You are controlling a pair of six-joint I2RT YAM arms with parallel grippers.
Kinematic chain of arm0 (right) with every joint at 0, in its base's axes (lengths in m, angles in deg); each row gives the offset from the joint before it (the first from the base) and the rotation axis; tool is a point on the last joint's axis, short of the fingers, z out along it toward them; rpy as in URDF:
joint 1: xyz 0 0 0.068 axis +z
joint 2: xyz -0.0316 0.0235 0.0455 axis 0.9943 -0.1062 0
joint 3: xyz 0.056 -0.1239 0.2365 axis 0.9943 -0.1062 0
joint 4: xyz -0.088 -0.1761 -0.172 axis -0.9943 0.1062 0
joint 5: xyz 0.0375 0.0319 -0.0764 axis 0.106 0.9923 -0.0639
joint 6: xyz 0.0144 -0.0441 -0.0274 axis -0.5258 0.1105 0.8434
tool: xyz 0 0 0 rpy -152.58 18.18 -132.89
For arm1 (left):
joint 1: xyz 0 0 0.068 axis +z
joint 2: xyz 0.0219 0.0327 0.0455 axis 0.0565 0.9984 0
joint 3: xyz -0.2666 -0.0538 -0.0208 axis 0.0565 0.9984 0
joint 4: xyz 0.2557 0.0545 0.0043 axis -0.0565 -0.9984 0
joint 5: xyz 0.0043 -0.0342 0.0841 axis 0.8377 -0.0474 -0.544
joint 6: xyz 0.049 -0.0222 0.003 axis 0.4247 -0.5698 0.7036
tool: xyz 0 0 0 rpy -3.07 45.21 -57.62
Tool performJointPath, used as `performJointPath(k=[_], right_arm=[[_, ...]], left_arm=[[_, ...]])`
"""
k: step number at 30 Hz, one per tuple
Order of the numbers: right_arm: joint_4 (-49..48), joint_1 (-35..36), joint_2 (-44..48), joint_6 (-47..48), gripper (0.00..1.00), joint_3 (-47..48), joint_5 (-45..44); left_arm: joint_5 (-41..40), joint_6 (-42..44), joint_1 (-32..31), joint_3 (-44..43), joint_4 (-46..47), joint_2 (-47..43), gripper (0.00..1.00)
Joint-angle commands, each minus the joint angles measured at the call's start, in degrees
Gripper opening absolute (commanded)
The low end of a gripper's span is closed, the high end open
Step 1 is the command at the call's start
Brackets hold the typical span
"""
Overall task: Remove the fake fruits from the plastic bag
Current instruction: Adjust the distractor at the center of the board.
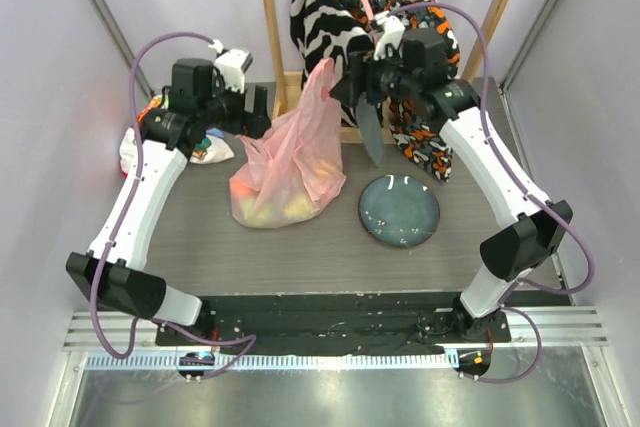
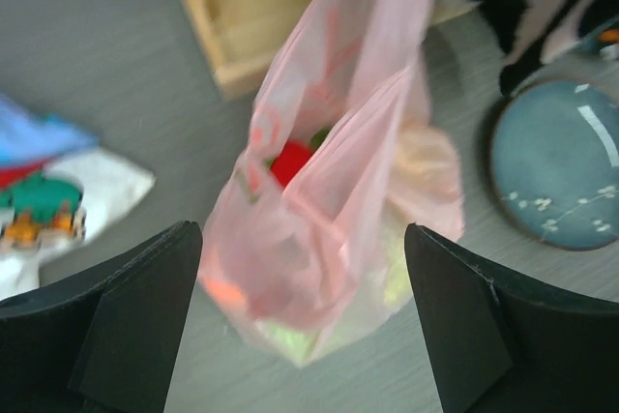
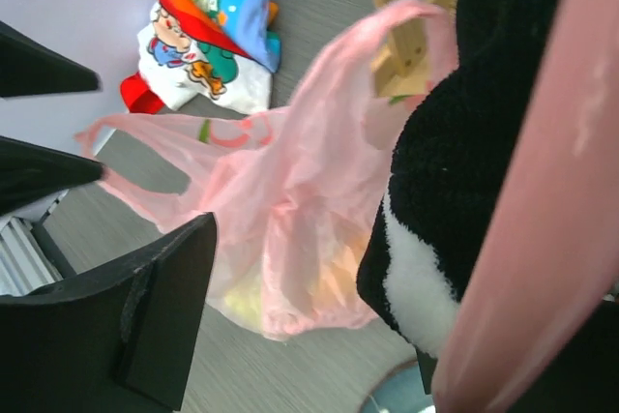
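The pink plastic bag [image 1: 290,162] sits mid-table, one handle drawn up in a peak [image 1: 324,75] beside my right gripper [image 1: 371,139]. Fruits show through it: a red one [image 2: 290,162], green ones [image 2: 290,340] and an orange patch [image 2: 222,292]; yellow-green ones lie at the bottom [image 1: 288,209]. My left gripper [image 2: 302,231] is open above the bag's left side, which is blurred between its fingers. My right gripper [image 3: 319,268] is open, facing the bag [image 3: 290,200]. Its left finger [image 3: 145,316] shows; its right finger is hidden behind cloth.
A blue plate [image 1: 399,210] lies right of the bag. A cartoon-printed bag [image 1: 205,150] lies at the back left. A wooden frame [image 1: 265,17] stands at the back, hung with black, white and orange cloth [image 1: 325,17]. That cloth [image 3: 464,142] and a pink tube [image 3: 542,191] crowd the right wrist view.
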Motion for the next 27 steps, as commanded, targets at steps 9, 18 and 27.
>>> performJointPath(k=[9, 18, 27], right_arm=[[-7.11, 6.49, 17.71, 8.49, 0.84, -1.39, -17.79], [-7.45, 8.86, 15.02, 7.63, 0.82, -1.56, -10.71], [-32.85, 8.07, -9.24, 8.14, 0.25, 5.27, -28.3]], left_arm=[[-11.06, -7.2, 1.33, 10.35, -2.42, -11.78, 0.96], [-7.81, -11.77, 2.92, 16.76, -1.54, -12.05, 0.92], [-3.32, -12.65, 3.44, 19.14, 1.01, -13.54, 0.87]])
